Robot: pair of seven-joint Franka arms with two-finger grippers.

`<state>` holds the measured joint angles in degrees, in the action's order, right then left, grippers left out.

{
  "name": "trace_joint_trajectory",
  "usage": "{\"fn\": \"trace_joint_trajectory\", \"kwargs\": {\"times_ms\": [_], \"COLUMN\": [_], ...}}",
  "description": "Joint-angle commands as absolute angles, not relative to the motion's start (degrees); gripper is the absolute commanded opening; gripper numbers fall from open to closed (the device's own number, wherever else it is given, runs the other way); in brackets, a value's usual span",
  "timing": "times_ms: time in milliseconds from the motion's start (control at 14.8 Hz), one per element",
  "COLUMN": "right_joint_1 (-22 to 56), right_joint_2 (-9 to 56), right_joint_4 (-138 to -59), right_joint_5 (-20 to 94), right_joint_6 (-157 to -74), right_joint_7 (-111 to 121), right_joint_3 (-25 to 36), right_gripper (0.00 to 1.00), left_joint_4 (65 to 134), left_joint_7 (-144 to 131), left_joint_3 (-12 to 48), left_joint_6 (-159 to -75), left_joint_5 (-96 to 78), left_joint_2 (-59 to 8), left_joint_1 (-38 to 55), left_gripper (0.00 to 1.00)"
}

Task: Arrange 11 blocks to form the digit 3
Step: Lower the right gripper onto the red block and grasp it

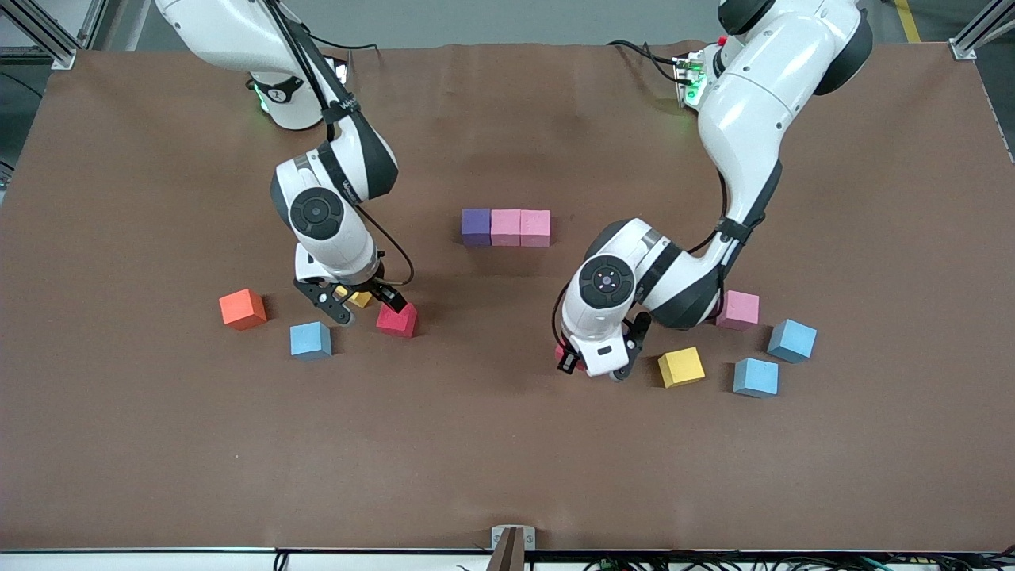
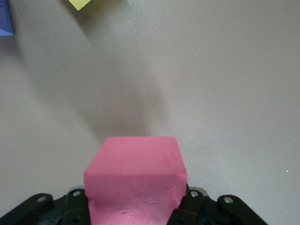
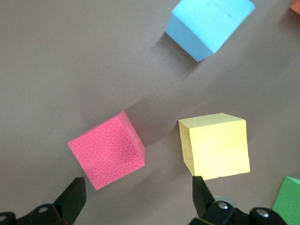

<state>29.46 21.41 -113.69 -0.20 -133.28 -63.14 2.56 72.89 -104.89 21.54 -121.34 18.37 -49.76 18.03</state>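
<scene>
A purple block (image 1: 476, 226) and two pink blocks (image 1: 505, 227) (image 1: 535, 228) form a touching row mid-table. My left gripper (image 1: 596, 363) is shut on a red block (image 2: 136, 183), low over the table beside a yellow block (image 1: 681, 366). Its fingers are mostly covered by the block. My right gripper (image 3: 138, 197) hangs open and empty, with a red block (image 3: 108, 150) and a yellow block (image 3: 215, 145) just ahead of its fingertips. In the front view this gripper (image 1: 366, 305) is above those same two blocks (image 1: 396, 319) (image 1: 361, 299).
An orange block (image 1: 243, 308) and a blue block (image 1: 311, 340) lie toward the right arm's end. A pink block (image 1: 737, 309) and two blue blocks (image 1: 791, 340) (image 1: 755, 377) lie toward the left arm's end. A green cube (image 3: 288, 199) shows beside the right gripper.
</scene>
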Motion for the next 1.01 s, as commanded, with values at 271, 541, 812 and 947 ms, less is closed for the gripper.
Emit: {"fn": "trace_joint_trajectory", "kwargs": {"times_ms": [271, 541, 812, 947], "right_joint_1": [28.5, 28.3, 28.3, 28.2], "right_joint_2": [23.0, 26.4, 28.5, 28.7], "right_joint_4": [-111.7, -108.3, -106.5, -106.5], "right_joint_5": [-0.2, 0.5, 1.1, 1.1], "right_joint_6": [-134.0, -134.1, -136.0, -136.3], "right_joint_7": [-51.2, -49.0, -48.7, -46.9], "right_joint_3": [1.6, 1.4, 1.4, 1.4], "right_gripper": [1.0, 1.0, 1.0, 1.0], "left_joint_4": [73.4, 73.5, 73.4, 73.5], "left_joint_7": [-104.5, -104.5, -104.5, -104.6], "left_joint_3": [21.3, 21.3, 21.3, 21.3], "left_joint_6": [-121.8, -121.8, -121.8, -121.8], "left_joint_5": [19.4, 19.4, 19.4, 19.4], "left_joint_2": [-49.3, -49.3, -49.3, -49.3], "left_joint_1": [18.1, 18.1, 18.1, 18.1], "left_gripper": [0.42, 0.42, 0.42, 0.42]}}
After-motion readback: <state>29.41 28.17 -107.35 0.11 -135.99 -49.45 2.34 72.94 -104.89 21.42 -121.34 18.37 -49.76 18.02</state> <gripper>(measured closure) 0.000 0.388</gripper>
